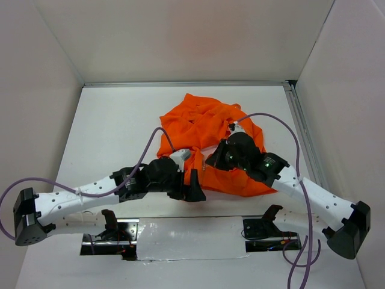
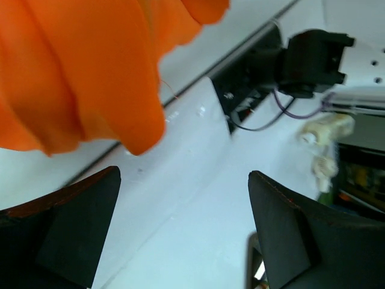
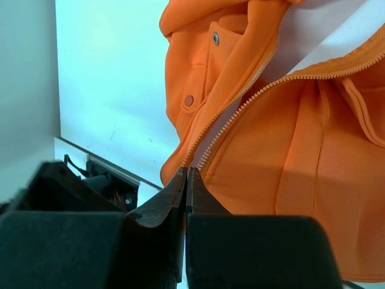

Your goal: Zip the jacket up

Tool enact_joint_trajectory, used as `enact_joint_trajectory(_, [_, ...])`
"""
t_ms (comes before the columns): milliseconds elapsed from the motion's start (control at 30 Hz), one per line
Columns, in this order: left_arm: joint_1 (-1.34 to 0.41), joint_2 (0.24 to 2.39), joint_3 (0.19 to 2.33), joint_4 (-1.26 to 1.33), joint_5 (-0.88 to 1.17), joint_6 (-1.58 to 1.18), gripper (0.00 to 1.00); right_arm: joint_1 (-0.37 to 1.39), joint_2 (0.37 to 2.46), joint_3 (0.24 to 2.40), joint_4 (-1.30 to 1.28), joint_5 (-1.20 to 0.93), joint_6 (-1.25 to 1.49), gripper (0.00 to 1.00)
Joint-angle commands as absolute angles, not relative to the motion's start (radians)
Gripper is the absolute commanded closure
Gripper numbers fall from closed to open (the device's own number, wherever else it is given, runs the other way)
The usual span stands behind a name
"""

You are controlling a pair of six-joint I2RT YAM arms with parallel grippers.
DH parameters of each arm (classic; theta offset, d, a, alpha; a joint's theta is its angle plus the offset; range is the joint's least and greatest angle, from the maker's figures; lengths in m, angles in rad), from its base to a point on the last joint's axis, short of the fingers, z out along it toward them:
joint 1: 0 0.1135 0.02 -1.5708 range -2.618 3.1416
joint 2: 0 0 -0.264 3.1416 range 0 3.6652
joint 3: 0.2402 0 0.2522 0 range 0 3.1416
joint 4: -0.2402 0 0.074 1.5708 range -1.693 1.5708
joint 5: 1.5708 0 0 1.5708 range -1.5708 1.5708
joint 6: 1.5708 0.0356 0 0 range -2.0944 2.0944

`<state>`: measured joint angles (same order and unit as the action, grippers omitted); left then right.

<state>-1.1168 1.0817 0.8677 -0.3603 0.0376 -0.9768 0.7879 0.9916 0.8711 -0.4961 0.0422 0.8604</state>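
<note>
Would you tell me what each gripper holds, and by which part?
Left gripper: open, nothing held. Right gripper: shut at the bottom of the zipper of the jacket; a pinch cannot be told.

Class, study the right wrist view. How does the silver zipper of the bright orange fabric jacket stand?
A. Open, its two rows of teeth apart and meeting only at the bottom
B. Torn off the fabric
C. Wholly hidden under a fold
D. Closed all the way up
A: on the bright orange fabric jacket the two rows of silver zipper teeth spread apart upward and converge only just above the shut right end effector.
</note>
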Motion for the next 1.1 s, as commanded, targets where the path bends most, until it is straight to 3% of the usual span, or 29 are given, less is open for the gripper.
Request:
enact_joint_trajectory(0, [-1.124, 1.097, 0.863, -0.179, 0.183, -1.055, 0.01, 0.765, 1.003, 0.913, -0.428, 0.022, 0.890, 1.00])
enact_joint_trajectory(267, [-1.124, 1.235, 0.945, -0.198, 0.006, -1.328, 0.01, 0.742, 0.959, 0.853, -0.385, 0.005, 0.933, 1.00])
enact_joint_trajectory(467, [-1.123, 1.255, 0.930, -0.322, -0.246, -1.605, 0.17, 0.724, 0.920, 0.824, -0.377, 0.005, 0.950, 1.00])
enact_joint_trajectory(633, [-1.124, 1.240, 0.948, -0.339, -0.368, -1.643, 0.35, 0.723, 0.928, 0.785, -0.359, -0.038, 0.974, 1.00])
enact_joint_trajectory(733, [-1.124, 1.227, 0.940, -0.287, -0.393, -1.599, 0.39, 0.721, 0.917, 0.772, -0.367, -0.008, 0.980, 1.00])
enact_joint_trajectory(833, [-1.124, 1.224, 0.901, -0.166, -0.376, -1.514, 0.50, 0.716, 0.925, 0.779, -0.379, -0.003, 0.973, 1.00])
enact_joint_trajectory(1000, [-1.123, 1.238, 0.916, -0.176, -0.345, -1.470, 0.88, 0.715, 0.966, 0.802, -0.373, -0.003, 0.953, 1.00])
enact_joint_trajectory(1033, [-1.124, 1.235, 0.913, -0.176, -0.338, -1.459, 1.00, 0.716, 0.982, 0.805, -0.364, 0.020, 0.928, 1.00])
enact_joint_trajectory(1067, [-1.124, 1.233, 0.910, -0.179, -0.327, -1.456, 1.00, 0.715, 0.988, 0.817, -0.357, 0.024, 0.911, 1.00])
